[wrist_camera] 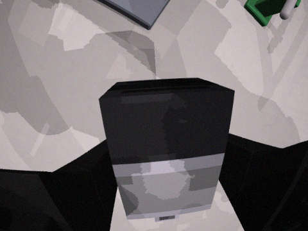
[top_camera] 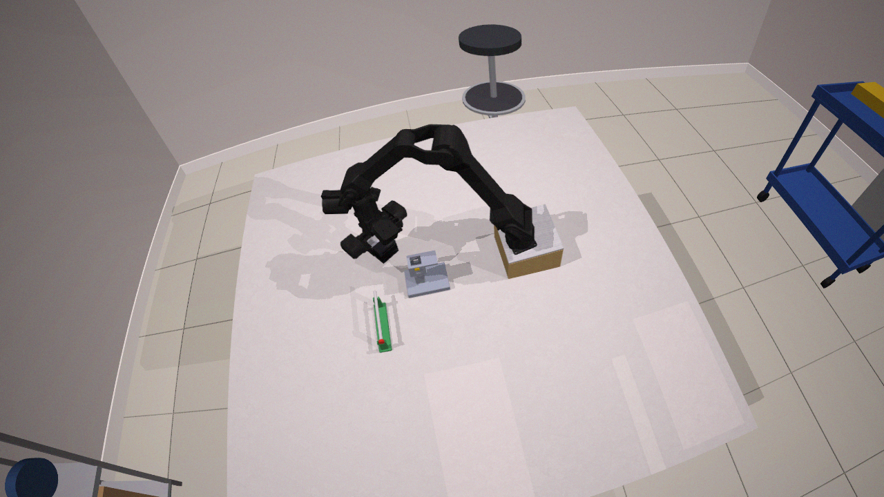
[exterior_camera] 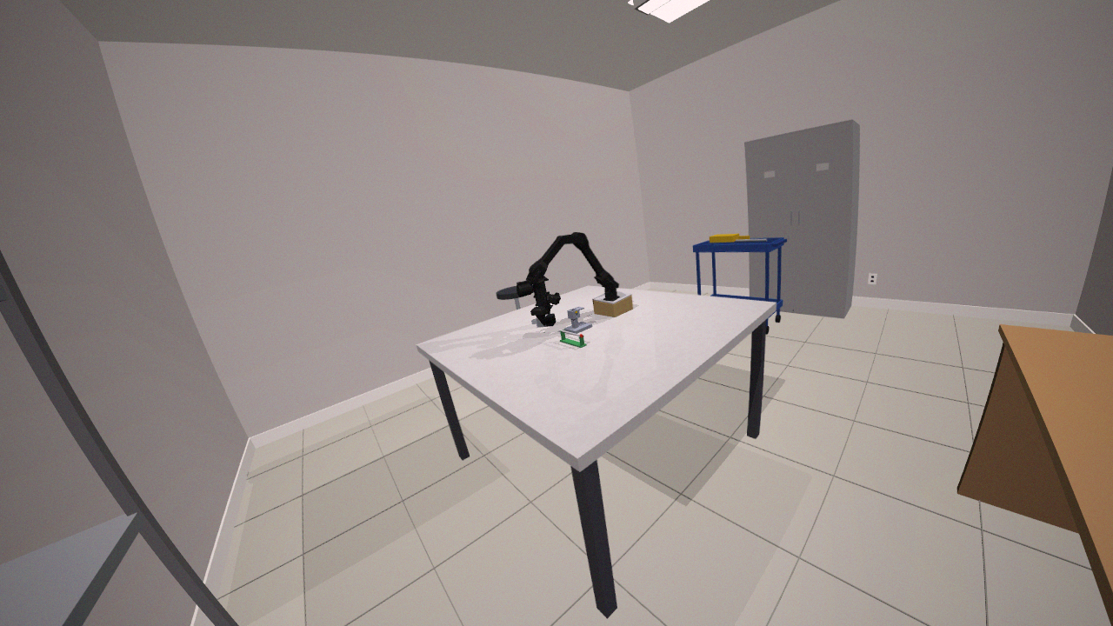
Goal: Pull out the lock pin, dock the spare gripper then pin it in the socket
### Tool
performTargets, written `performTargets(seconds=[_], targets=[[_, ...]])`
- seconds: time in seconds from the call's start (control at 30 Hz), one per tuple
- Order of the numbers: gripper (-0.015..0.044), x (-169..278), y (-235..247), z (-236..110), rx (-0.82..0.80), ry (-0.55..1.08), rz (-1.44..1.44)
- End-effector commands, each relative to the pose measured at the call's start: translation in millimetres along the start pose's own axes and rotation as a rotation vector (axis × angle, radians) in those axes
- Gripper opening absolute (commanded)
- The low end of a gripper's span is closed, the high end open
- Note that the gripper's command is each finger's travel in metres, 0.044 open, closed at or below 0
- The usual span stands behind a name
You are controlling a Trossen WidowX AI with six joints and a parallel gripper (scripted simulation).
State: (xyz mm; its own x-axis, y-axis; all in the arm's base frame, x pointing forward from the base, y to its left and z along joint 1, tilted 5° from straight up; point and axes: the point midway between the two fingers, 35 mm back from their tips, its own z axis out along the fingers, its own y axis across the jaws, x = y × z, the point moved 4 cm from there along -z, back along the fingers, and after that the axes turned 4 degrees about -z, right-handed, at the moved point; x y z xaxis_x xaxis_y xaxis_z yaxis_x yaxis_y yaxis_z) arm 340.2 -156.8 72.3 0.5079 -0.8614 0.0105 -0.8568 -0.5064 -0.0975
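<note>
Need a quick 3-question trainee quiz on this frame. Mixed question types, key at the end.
1. True or false: the gripper is shut on the spare gripper.
2. Where does the lock pin lie? A) through the socket B) on the green tray C) on the wooden block
3. Fill in: the socket on the grey mount is still ____.

Key: 1 true; 2 B; 3 empty. In the top view the held part hangs beside the mount, not yet over it, and the pin with its red head rests along the tray in front of the mount.
</note>
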Motion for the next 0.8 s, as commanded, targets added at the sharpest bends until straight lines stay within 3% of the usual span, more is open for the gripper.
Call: performTargets(seconds=[0.0,0.5,0.77], targets=[[0.0,-0.2,1.0,-5.4,0.007,0.017,-0.105],[0.0,-2.5,5.0,-6.2,0.003,0.02,-0.466],[0.0,-2.6,5.2,-5.4,0.003,0.02,-0.486]])
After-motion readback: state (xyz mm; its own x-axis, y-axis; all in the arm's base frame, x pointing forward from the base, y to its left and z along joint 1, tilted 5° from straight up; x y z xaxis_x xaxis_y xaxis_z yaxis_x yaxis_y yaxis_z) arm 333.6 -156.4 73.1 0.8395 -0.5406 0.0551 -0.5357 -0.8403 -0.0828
